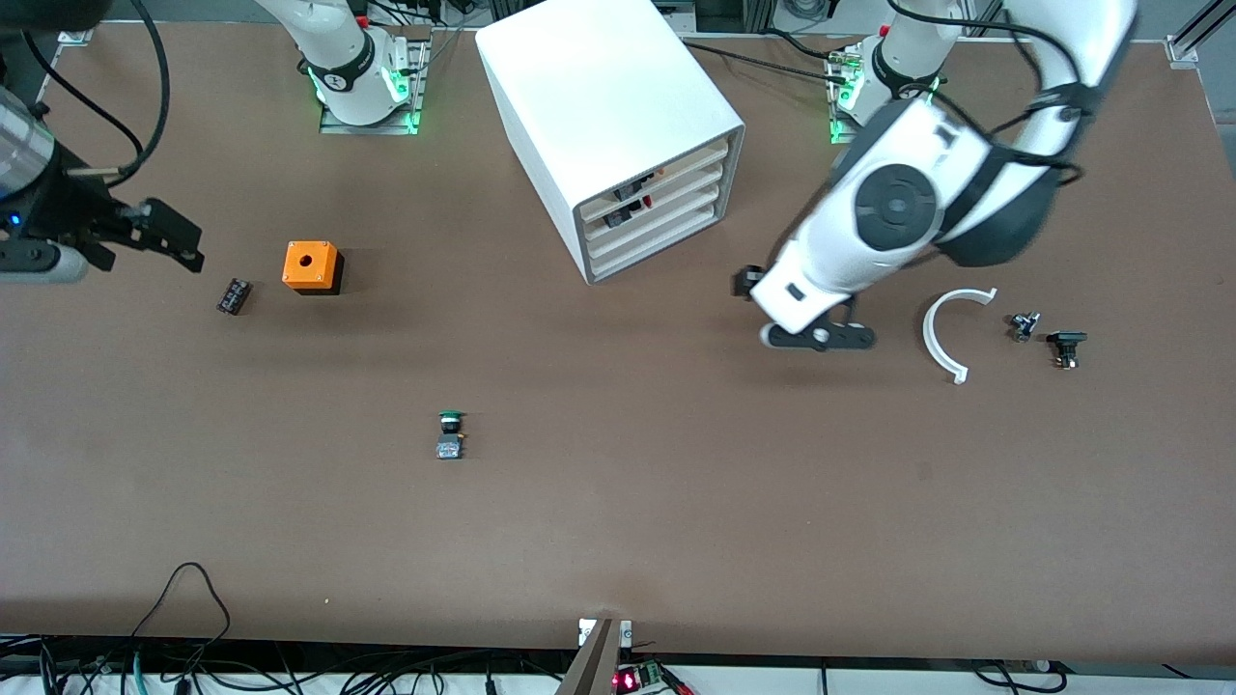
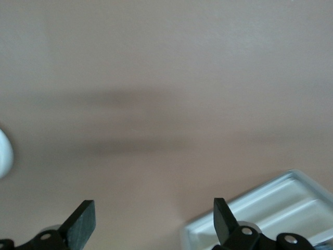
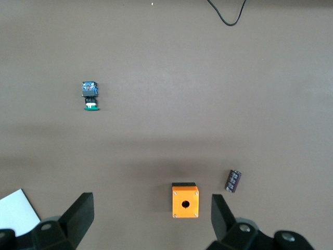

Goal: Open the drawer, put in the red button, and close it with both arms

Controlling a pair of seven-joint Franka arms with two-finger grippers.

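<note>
The white cabinet [image 1: 608,116] stands at the table's robot side, with four drawers stacked in its front. The second drawer [image 1: 657,208] sits flush with the others. A small red spot [image 1: 646,201], maybe the red button, shows at that drawer's front. My left gripper [image 1: 758,294] hangs open and empty over the table in front of the cabinet. The left wrist view shows its open gripper [image 2: 154,221] and a corner of the drawer fronts [image 2: 270,208]. My right gripper [image 1: 150,246] is open and empty in the air at the right arm's end, over the table beside an orange box; it shows in the right wrist view [image 3: 152,216].
An orange box [image 1: 312,267] [image 3: 185,200] and a small black part [image 1: 234,295] [image 3: 233,180] lie toward the right arm's end. A green-capped button [image 1: 449,434] [image 3: 91,96] lies mid-table. A white arc piece [image 1: 941,333] and two small black parts [image 1: 1024,325] [image 1: 1066,347] lie toward the left arm's end.
</note>
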